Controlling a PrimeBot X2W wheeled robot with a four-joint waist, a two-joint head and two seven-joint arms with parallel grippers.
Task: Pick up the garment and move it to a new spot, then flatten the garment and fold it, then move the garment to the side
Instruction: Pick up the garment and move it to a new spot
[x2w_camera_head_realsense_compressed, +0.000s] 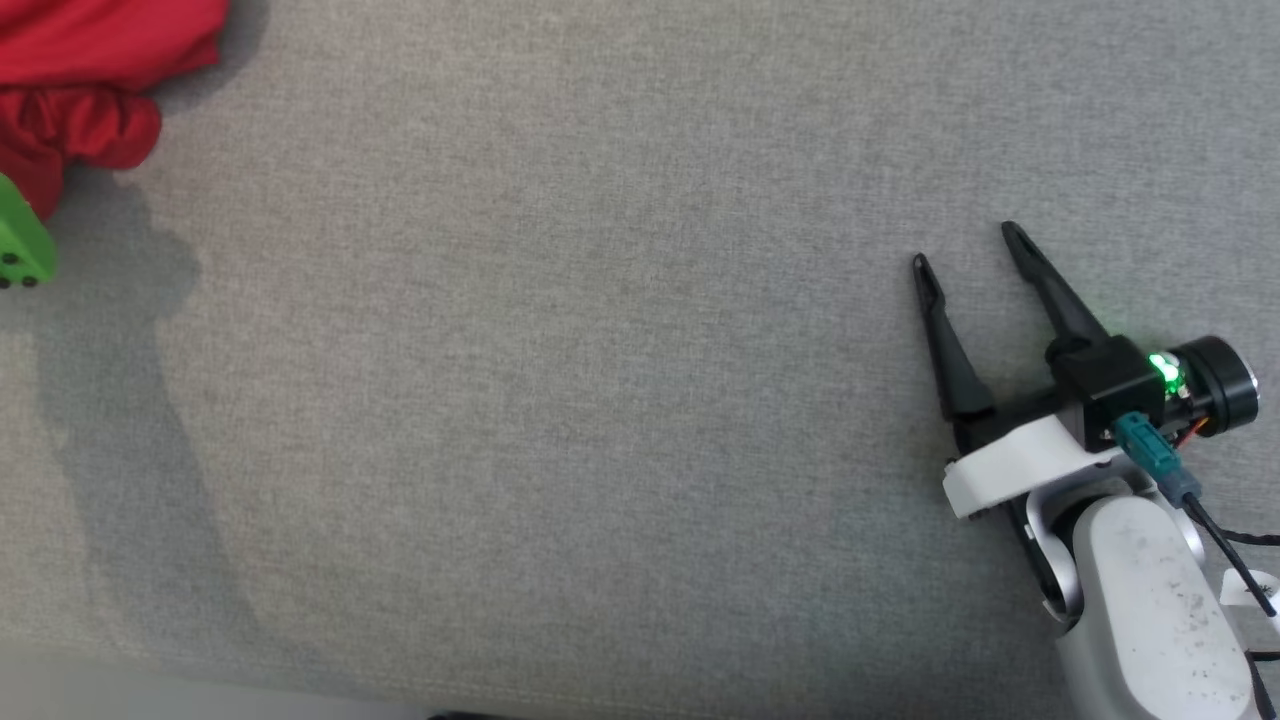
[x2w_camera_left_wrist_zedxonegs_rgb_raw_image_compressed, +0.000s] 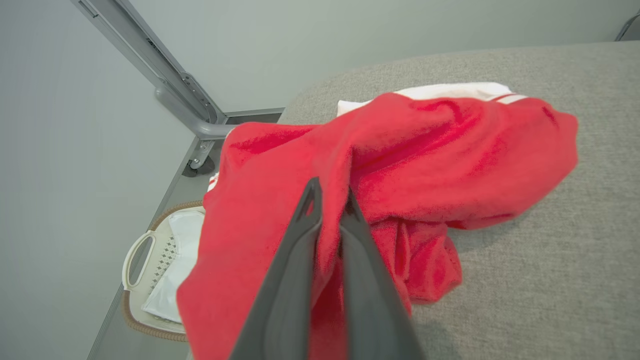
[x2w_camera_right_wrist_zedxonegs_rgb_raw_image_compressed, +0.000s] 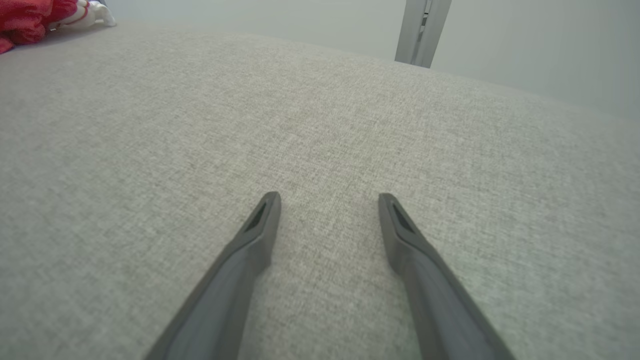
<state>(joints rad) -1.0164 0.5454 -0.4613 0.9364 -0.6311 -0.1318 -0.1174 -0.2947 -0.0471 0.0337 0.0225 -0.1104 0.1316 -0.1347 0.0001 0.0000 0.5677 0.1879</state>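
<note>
The garment (x2w_camera_left_wrist_zedxonegs_rgb_raw_image_compressed: 410, 150) is red with white trim, bunched up near the grey surface's edge. In the left wrist view my left gripper (x2w_camera_left_wrist_zedxonegs_rgb_raw_image_compressed: 330, 197) is shut on a fold of the red cloth, which is pinched between both fingers. The head view shows the garment (x2w_camera_head_realsense_compressed: 80, 90) at the top left corner, with a green part of my left arm (x2w_camera_head_realsense_compressed: 22, 245) just below it. My right gripper (x2w_camera_head_realsense_compressed: 965, 245) stands open at the lower right, low over the bare grey cloth, holding nothing. In the right wrist view the garment (x2w_camera_right_wrist_zedxonegs_rgb_raw_image_compressed: 25, 20) is far off at the top left.
A grey fabric surface (x2w_camera_head_realsense_compressed: 600, 400) spreads across the whole work area. Beyond its edge, on the floor, stands a pale laundry basket (x2w_camera_left_wrist_zedxonegs_rgb_raw_image_compressed: 142, 250) with white cloth inside. A metal frame post (x2w_camera_left_wrist_zedxonegs_rgb_raw_image_compressed: 165, 80) rises beside it.
</note>
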